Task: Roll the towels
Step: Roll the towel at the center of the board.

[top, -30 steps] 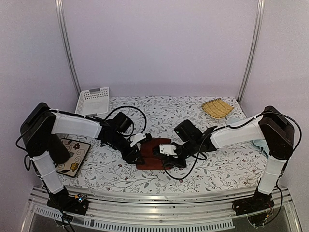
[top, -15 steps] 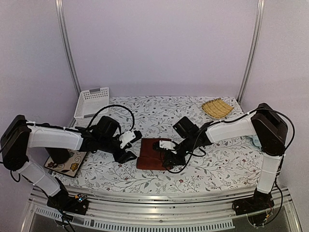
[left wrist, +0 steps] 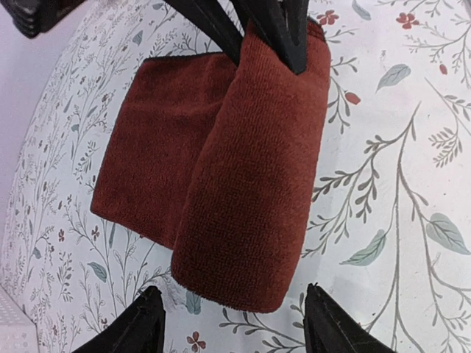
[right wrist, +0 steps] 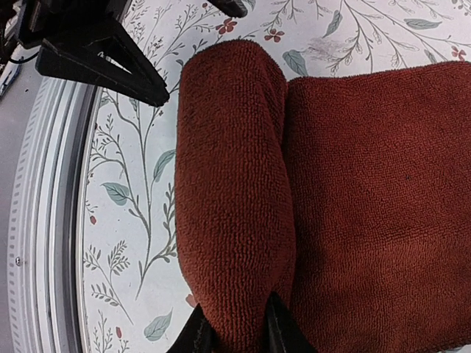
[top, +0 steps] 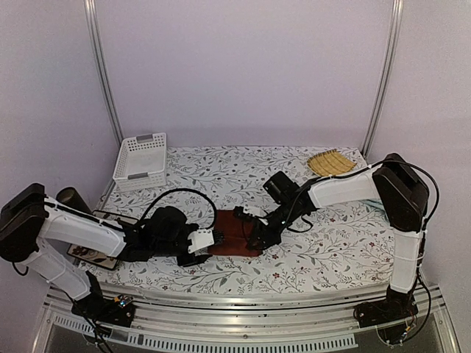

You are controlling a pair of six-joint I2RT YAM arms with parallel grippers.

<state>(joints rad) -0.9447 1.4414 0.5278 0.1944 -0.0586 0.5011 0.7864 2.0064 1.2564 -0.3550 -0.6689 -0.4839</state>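
The dark rust-red towel lies mid-table, its near side turned into a thick roll beside a flat part. My right gripper is shut on one end of that roll, the terry cloth pinched between its fingers; it comes in from the right. My left gripper stands open at the roll's other end, holding nothing. From above it sits low at the towel's near-left corner.
A white plastic basket stands at the back left and a yellow woven mat at the back right. A patterned tile lies under the left arm. The metal rail marks the table's near edge.
My left gripper has stayed open and turned at the end of the roll. The right gripper has kept its hold and stayed roughly in place.
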